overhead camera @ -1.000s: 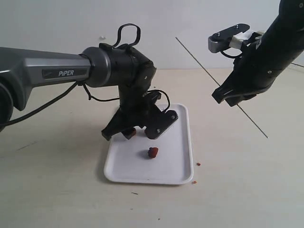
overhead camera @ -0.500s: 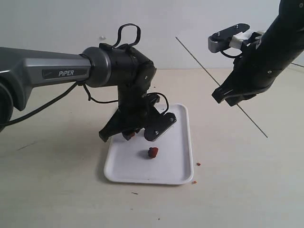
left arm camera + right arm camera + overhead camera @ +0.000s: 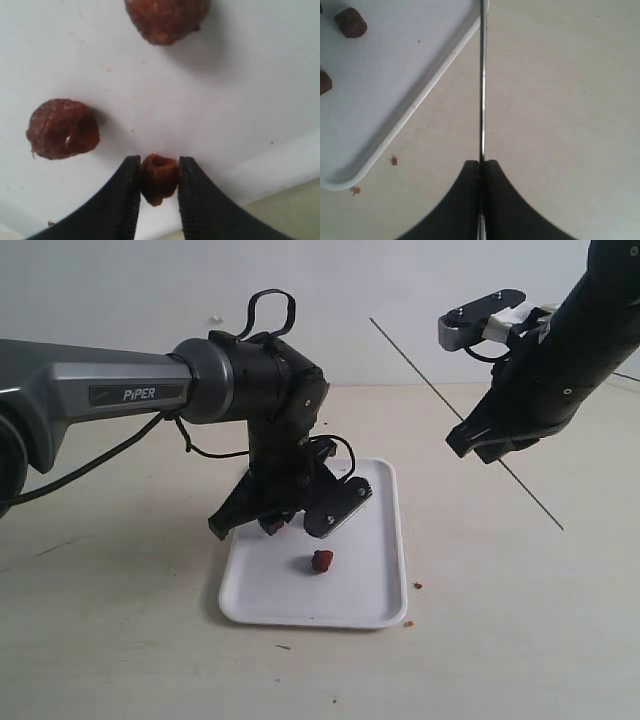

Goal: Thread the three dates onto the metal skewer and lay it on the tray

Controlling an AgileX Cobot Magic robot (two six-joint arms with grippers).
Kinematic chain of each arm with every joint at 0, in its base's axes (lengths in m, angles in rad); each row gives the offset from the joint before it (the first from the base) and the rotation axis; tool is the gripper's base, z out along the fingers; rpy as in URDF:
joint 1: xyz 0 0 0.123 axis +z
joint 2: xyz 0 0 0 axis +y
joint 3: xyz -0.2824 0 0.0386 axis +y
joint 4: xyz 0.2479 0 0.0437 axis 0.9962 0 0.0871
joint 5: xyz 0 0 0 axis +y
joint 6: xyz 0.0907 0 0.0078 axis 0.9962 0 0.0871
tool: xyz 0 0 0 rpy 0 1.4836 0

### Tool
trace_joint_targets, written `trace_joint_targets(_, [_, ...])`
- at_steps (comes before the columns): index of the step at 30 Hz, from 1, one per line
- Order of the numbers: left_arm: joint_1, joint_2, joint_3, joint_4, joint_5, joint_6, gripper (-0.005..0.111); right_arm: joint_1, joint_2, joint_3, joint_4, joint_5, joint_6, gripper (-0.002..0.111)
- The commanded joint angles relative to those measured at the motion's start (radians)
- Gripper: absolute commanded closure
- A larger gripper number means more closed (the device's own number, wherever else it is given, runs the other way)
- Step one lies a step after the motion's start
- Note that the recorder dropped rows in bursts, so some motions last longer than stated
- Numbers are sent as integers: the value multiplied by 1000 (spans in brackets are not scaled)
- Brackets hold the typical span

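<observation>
My left gripper (image 3: 159, 161) is shut on one dark red-brown date (image 3: 159, 179), held just above the white tray (image 3: 240, 90). Two more dates (image 3: 62, 129) (image 3: 166, 17) lie loose on the tray beyond the fingertips. In the exterior view the left gripper (image 3: 278, 523) hangs over the tray (image 3: 385, 570), and one loose date (image 3: 321, 561) shows in front of it. The arm hides the other. My right gripper (image 3: 487, 452) is raised to the right of the tray, shut on the thin metal skewer (image 3: 430, 385), which slants through the air. The skewer (image 3: 481, 80) runs straight out from the shut right gripper (image 3: 481, 163).
Small brown crumbs (image 3: 417, 585) lie on the beige tabletop by the tray's right front corner, and also show as crumbs (image 3: 394, 160) in the right wrist view. The tray's rim (image 3: 420, 100) passes under the skewer's far end. A pale wall stands behind the table.
The left gripper has closed on the date over the tray. The right arm and skewer have not moved.
</observation>
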Motion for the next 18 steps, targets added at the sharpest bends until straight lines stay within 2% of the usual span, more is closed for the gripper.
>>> trace_joint_targets(1, [-4, -26, -5, -17, 8, 0, 80, -5, -3, 4, 3, -13, -7, 108])
trace_joint_targets(10, [-4, -47, -5, -14, -3, -16, 80, -5, -3, 4, 3, -13, -7, 108])
trace_joint_targets(13, [-4, -47, -5, 7, -24, -62, 80, -5, 0, 4, -47, -13, 16, 108])
trace_joint_targets(16, [-4, -50, -5, 57, -26, -97, 80, -5, 23, 4, -168, -2, 144, 108])
trace_joint_targets(18, [-4, -54, -5, 78, -28, -107, 80, -5, 52, 4, -187, 15, 161, 108])
